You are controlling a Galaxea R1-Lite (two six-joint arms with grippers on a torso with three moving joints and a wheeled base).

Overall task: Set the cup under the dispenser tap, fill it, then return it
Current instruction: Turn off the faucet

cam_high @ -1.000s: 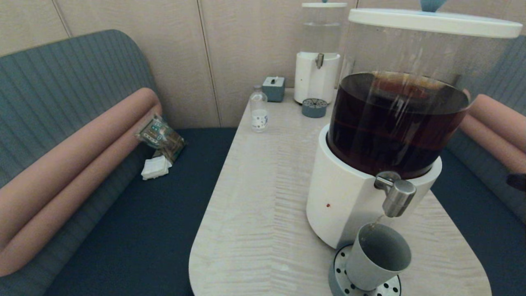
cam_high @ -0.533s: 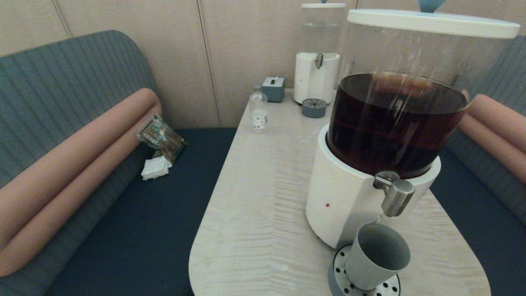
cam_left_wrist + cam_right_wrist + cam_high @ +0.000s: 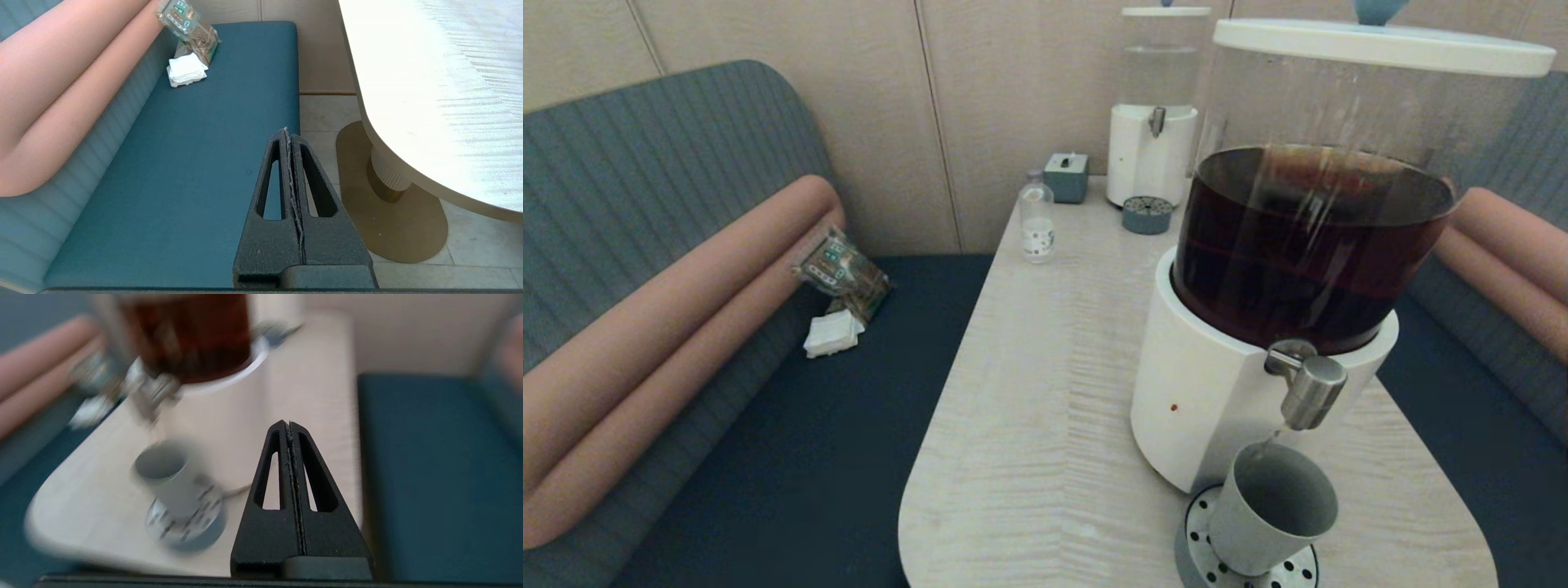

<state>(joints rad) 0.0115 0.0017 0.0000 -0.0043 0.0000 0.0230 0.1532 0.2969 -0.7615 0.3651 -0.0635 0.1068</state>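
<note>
The grey cup [image 3: 1270, 508] stands upright on the perforated drip tray [image 3: 1205, 559] below the steel dispenser tap [image 3: 1308, 390] of the big dispenser [image 3: 1258, 327] holding dark brown liquid. A thin stream runs from the tap into the cup. Seen from the right wrist, the cup [image 3: 169, 479] is off to one side of my right gripper [image 3: 289, 424], which is shut and empty, beside the table's right edge. My left gripper [image 3: 287, 131] is shut and empty, parked low over the blue bench, left of the table. Neither gripper shows in the head view.
At the far end of the table [image 3: 1045, 392] stand a smaller clear-liquid dispenser [image 3: 1153, 139], a small glass bottle [image 3: 1037, 219] and a grey box [image 3: 1067, 175]. A snack packet [image 3: 841, 269] and napkins [image 3: 832, 333] lie on the left bench. The table pedestal [image 3: 388, 183] is near the left gripper.
A dark piece of the right arm at the right edge of the head view a second ago has left the view. The cup and dispenser have not moved.
</note>
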